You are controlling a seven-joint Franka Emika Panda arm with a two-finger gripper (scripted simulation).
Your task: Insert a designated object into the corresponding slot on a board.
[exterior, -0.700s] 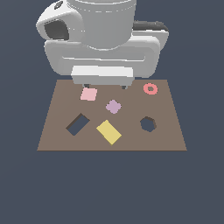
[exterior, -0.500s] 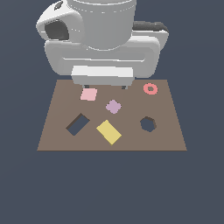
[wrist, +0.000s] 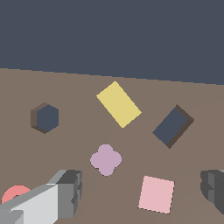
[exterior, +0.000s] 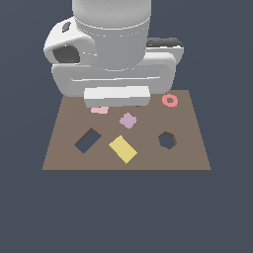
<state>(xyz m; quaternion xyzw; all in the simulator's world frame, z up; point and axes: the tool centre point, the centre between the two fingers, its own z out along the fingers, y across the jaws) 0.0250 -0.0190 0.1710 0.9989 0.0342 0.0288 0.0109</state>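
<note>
The yellow block (wrist: 118,104) lies flat on the brown board (wrist: 65,87), just beside the dark slanted slot (wrist: 172,126). The gripper (wrist: 142,197) is wide apart and holds nothing, above the pink tile (wrist: 156,194).

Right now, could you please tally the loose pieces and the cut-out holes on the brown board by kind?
Flat yellow rectangular block: 1
Flat pink square tile: 1
Lilac scalloped piece: 1
Coral-red ring: 1
Dark rectangular slot: 1
Dark hexagonal hole: 1
Total: 4 loose pieces and 2 holes, 6 in all.
</note>
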